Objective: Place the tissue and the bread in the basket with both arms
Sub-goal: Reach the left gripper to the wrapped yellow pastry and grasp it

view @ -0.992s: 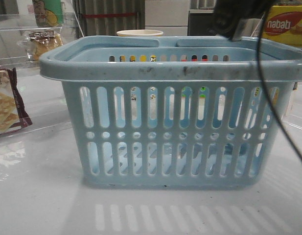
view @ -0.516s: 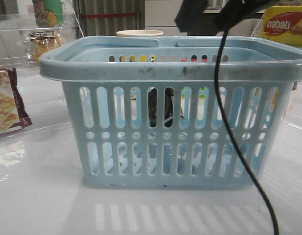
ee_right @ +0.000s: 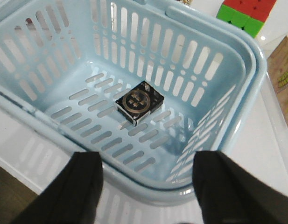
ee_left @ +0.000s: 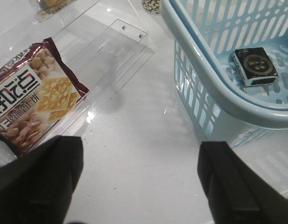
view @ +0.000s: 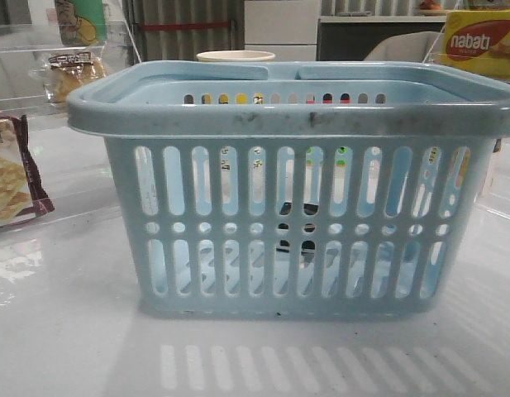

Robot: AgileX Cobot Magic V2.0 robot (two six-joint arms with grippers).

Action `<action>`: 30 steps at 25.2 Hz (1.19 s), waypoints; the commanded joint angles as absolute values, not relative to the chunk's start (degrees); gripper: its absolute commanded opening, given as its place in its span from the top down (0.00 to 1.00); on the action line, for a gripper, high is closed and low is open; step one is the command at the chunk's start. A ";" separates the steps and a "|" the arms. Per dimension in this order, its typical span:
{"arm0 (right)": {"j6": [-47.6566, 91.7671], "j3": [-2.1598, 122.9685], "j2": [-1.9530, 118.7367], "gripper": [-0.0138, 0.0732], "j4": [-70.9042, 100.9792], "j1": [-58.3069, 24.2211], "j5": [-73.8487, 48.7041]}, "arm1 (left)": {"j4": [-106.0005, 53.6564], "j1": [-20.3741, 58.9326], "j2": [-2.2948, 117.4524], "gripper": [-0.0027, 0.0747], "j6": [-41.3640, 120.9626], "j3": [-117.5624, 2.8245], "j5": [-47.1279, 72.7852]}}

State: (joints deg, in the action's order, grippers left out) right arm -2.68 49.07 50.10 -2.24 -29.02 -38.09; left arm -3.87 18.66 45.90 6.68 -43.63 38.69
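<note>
Black tissue (ee_right: 138, 103) pack lies flat inside light-blue basket (ee_right: 218, 158).

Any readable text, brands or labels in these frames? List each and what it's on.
"nabati": yellow box behind the light-blue plastic basket.
Large Chinese characters on the maroon-edged cracker packet: too blurred to read reliably.
Round gold emblem on the black tissue pack in the basket: no legible words.
Print on the tan box: illegible.

Glossy white table (view: 73, 331) reflecting light; grey corrugated panel (view: 184, 29) behind; white cabinet (view: 279, 25) beside it.
</note>
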 commanded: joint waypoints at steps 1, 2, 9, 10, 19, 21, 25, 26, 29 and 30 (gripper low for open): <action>-5.12 47.51 45.99 0.25 -4.56 -28.84 -34.33 | -4.53 19.12 45.83 0.24 6.61 -45.32 34.55; -5.12 46.91 45.29 0.25 -5.11 -28.84 -34.46 | -4.65 19.12 45.83 0.24 6.61 -45.32 34.43; -5.12 46.62 44.77 0.25 -5.12 -28.84 -36.47 | -4.62 18.96 50.87 0.22 5.94 -48.14 31.21; -5.12 46.62 44.77 0.25 -5.12 -28.84 -36.54 | -4.62 18.56 53.02 0.20 5.94 -49.66 30.95; -5.12 46.62 44.77 0.25 -5.12 -28.84 -36.54 | -5.37 11.96 74.30 0.08 5.80 -67.76 26.89; -5.12 46.62 44.77 0.25 -5.12 -28.84 -36.54 | -5.51 10.65 79.18 0.08 5.80 -72.55 26.67; -5.12 46.62 44.77 0.25 -5.12 -28.84 -36.54 | -5.74 8.41 88.65 0.08 5.80 -81.23 26.85; -5.12 46.62 44.77 0.25 -5.12 -28.84 -36.54 | -5.74 7.85 91.03 0.08 5.80 -82.99 26.69; -5.12 46.62 44.77 0.25 -5.12 -28.84 -36.54 | -6.35 6.31 97.38 0.08 5.80 -88.91 26.69; -5.12 46.62 44.77 0.25 -5.12 -28.84 -36.59 | -7.16 5.66 99.65 0.08 5.80 -90.49 26.54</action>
